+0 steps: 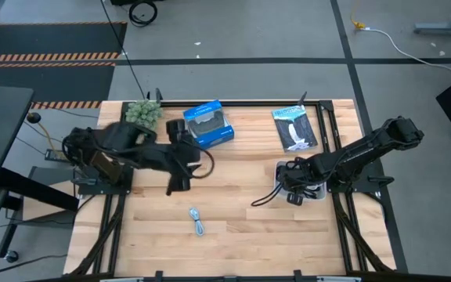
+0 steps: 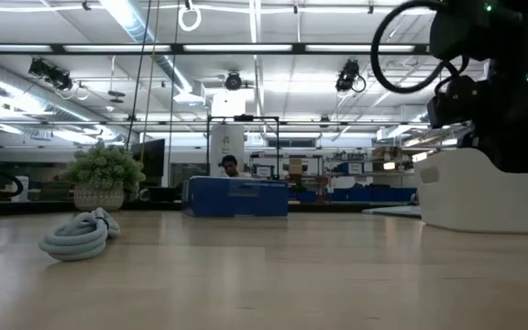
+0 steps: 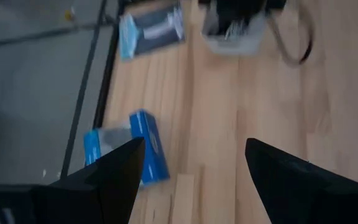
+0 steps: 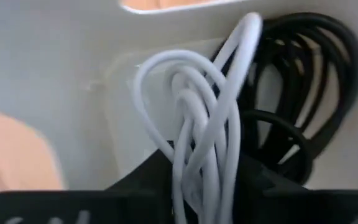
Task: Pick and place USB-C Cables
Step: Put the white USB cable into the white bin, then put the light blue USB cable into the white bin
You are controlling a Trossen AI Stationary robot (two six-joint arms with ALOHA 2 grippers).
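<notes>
My right gripper (image 1: 296,186) reaches down into a white bin (image 1: 310,190) at the table's right and is shut on a white cable bundle (image 4: 207,124). A black cable coil (image 4: 303,93) lies in the bin beside it. My right gripper's own black cable hangs in a loop above the bin and the table. A pale blue-grey coiled cable (image 1: 198,222) lies on the wood near the table's middle and also shows in the low view (image 2: 81,234). My left gripper (image 3: 194,168) is open and empty above the table's left-middle (image 1: 178,178). My right gripper pinches the white bundle's several strands (image 4: 197,168) between its two fingers, at the end nearest the gripper. The fingers come from above, pointing down into the bin. The bundle's looped end (image 4: 247,31) sticks out ahead of the fingers, next to the black coil.
A blue box (image 1: 208,124) and a small potted plant (image 1: 142,112) stand at the far edge. A flat packet (image 1: 294,128) lies at the far right. Bare wood spreads around the blue-grey cable toward the near edge.
</notes>
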